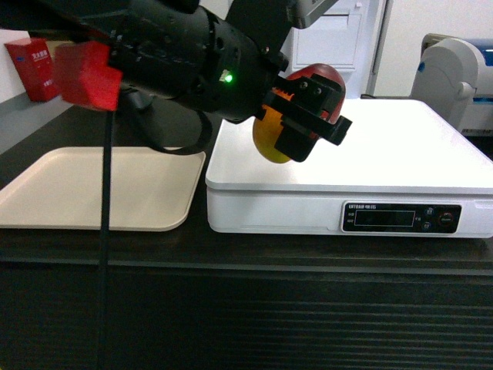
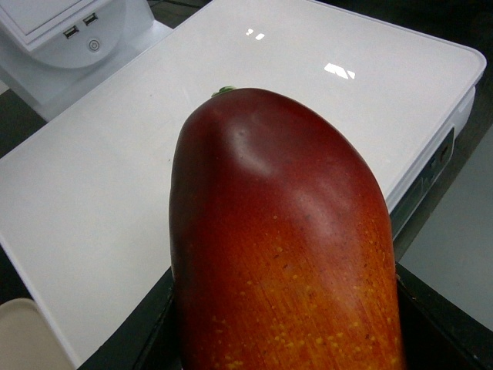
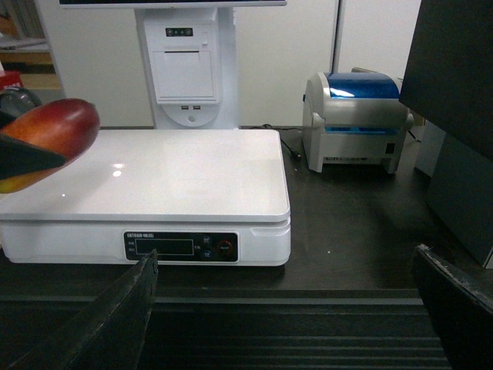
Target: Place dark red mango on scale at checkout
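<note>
Mango (image 1: 271, 142) sits clamped between left jaws above the scale (image 1: 400, 146).

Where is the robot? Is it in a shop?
Probably yes, a shop checkout or a mock-up of one. There's a white weighing scale on a black counter, a small blue-and-white label printer beside it, and a receipt printer behind. The left gripper holds a mango above the scale.

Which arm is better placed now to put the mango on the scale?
Left. Its claw holds the dark red mango over the scale; the right claw is empty, at the checkout edge.
</note>
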{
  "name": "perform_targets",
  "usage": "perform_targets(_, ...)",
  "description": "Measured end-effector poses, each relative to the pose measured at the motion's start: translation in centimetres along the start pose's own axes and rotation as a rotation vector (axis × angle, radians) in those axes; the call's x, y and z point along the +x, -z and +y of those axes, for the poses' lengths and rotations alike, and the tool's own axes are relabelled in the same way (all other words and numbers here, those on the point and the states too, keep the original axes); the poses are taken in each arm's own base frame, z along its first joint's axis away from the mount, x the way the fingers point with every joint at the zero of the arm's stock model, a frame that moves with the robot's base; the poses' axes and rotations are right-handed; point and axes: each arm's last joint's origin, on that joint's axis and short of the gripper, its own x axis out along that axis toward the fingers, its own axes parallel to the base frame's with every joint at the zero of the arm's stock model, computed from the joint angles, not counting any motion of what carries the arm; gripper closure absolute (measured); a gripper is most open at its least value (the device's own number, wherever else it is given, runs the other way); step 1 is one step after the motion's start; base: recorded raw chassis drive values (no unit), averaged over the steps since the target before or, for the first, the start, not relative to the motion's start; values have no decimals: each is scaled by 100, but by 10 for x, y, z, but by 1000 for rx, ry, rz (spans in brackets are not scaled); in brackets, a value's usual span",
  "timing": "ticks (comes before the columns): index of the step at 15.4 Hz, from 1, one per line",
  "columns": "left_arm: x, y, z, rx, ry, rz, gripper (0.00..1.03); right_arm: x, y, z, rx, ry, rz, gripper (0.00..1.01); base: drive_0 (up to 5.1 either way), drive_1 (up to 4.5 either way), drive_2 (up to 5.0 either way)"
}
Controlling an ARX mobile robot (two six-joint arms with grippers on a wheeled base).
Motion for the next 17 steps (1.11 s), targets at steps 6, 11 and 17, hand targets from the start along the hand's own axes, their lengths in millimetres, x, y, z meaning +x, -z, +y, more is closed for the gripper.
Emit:
perform_targets(6,34,-12,4,2,4,34,39,0,0,0,0,0,0,3,0,0,0)
perform_targets(11,109,-36,27,-11,-23,92,39,0,0,0,0,0,0,3,0,0,0)
perform_targets(17,146,-45,19,-21,-24,152,40,0,0,0,0,0,0,3,0,0,0)
